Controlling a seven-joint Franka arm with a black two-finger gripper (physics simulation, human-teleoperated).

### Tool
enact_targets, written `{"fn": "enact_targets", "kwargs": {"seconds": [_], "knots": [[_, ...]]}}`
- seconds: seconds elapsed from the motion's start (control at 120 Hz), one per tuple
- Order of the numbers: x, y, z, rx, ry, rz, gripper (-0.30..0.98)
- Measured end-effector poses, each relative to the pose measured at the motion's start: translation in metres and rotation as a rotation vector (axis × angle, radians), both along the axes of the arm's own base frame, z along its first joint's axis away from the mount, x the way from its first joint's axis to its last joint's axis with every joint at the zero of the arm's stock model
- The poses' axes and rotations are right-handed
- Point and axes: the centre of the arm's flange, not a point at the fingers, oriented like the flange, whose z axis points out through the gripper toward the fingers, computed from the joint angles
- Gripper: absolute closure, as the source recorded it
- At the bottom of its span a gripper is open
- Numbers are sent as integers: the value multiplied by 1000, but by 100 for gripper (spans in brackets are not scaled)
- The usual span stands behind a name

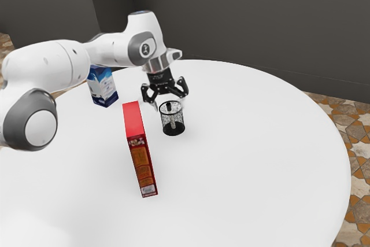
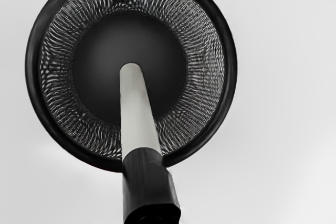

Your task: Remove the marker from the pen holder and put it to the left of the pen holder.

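Note:
My gripper [image 1: 170,106] is right above the pen holder in the exterior view, pointing down, its fingers spread wide on either side of the rim. The black mesh pen holder [image 1: 178,131] stands upright on the table. Inside it is the marker [image 1: 173,122], grey-white with a black top end. Seen from above in the wrist view, the round pen holder [image 2: 229,72] surrounds the lower part of the marker [image 2: 137,114], which leans so that its black end [image 2: 149,182] overlaps the rim.
A tall red box [image 1: 140,148] stands near the pen holder, toward the exterior view's lower left. Farther back stands a blue and white carton [image 1: 103,88] under the arm. Both are on the round white table [image 1: 248,160].

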Motion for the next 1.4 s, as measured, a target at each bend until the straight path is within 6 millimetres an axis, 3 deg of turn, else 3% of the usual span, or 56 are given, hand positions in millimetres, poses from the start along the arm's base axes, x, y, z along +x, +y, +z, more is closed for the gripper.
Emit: {"fn": "enact_targets", "kwargs": {"seconds": [0.167,0.333,0.767,1.4], "knots": [[11,2,-17,-1,-59,-16,0],[13,12,-15,8,-98,-28,2],[7,5,-18,21,-60,-93,29],[7,11,-15,26,-58,-93,71]]}}
